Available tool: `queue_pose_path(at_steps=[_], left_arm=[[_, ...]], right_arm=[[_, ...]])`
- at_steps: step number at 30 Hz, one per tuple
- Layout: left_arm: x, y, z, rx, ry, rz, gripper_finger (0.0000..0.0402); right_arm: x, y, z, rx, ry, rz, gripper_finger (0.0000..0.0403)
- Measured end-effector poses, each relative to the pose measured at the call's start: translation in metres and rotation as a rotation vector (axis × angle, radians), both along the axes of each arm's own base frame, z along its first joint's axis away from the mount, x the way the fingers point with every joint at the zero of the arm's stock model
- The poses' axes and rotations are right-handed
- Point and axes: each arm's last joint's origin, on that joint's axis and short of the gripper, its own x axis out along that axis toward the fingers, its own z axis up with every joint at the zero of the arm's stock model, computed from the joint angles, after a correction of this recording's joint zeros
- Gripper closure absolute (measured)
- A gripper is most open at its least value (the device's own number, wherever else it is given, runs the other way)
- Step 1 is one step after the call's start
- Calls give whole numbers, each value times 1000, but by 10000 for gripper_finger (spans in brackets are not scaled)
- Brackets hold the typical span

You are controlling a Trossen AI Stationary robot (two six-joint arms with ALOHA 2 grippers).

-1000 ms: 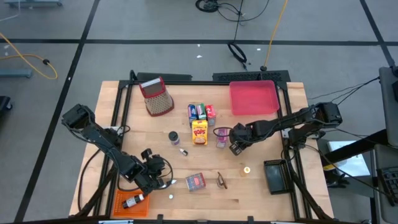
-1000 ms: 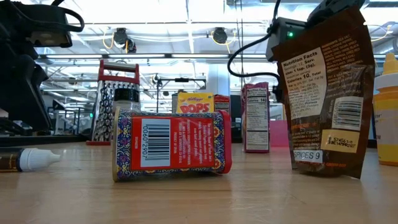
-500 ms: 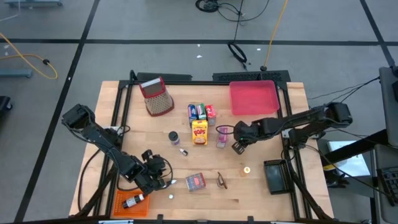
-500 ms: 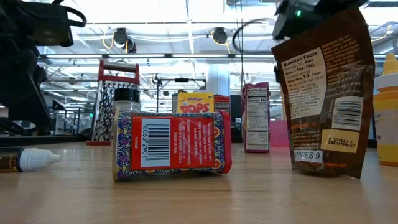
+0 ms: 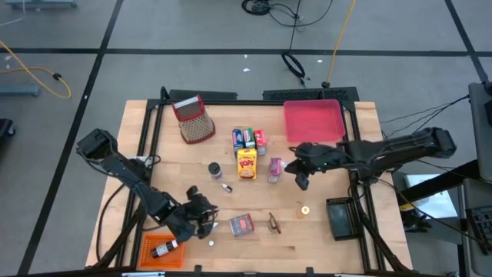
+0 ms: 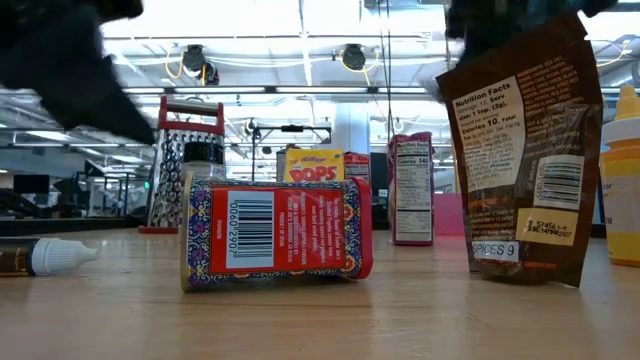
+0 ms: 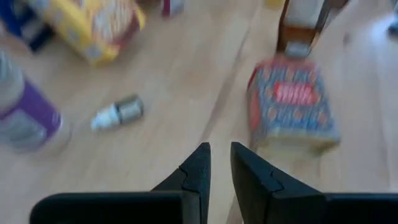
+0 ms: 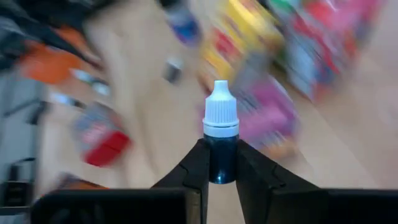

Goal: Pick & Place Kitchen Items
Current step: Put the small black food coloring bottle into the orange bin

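My right gripper (image 5: 301, 181) hangs above the table beside the pink packet (image 5: 274, 170), shut on a small dark bottle with a white cap (image 8: 221, 115). My left gripper (image 5: 208, 221) is low at the near left. Its fingers (image 7: 198, 163) stand a narrow gap apart with nothing between them, pointing toward the red box (image 7: 292, 106) that lies on its side. A yellow cereal box (image 5: 246, 163) and blue, green and red packets (image 5: 248, 138) stand mid-table. A brown packet (image 6: 525, 150) stands near the red box. Another small bottle (image 7: 118, 112) lies on the wood. My right gripper pinches the bottle's dark body (image 8: 221, 163) between its two fingers, just below the white cap. The bottle lies along the fingers, its cap sticking out past their tips. It is lifted clear of the table.
A pink tray (image 5: 313, 121) sits at the far right and a black tray (image 5: 340, 218) at the near right. An orange tray (image 5: 150, 252) at the near left holds a small bottle. A red-topped grater (image 5: 194, 121) stands far left, and a purple-labelled jar (image 5: 214, 169) stands mid-table.
My right gripper has risen from the table with the bottle, which is now lifted clear. The gripper has tipped from pointing steeply down to more level and has rolled. My left gripper has tipped upward and shifted a little toward the red box.
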Motion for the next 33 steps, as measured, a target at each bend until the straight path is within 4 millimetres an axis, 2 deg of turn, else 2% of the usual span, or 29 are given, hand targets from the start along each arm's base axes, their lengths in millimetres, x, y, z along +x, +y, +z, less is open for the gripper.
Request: queue_pose_path(at_steps=[7, 17, 25, 30, 33], left_arm=[[24, 8, 25, 68, -234, 9, 339], [57, 33, 60, 148, -508, -42, 339], [71, 55, 67, 75, -572, -118, 339], [75, 59, 70, 70, -606, -197, 339], [75, 59, 72, 94, -617, -205, 337]], right_arm=[[8, 23, 17, -86, -214, 168, 359], [27, 51, 18, -186, -383, 312, 358], [47, 63, 9, -245, -463, 350, 358], [56, 65, -1, -286, -460, 364, 358], [57, 64, 0, -288, -471, 346, 358]])
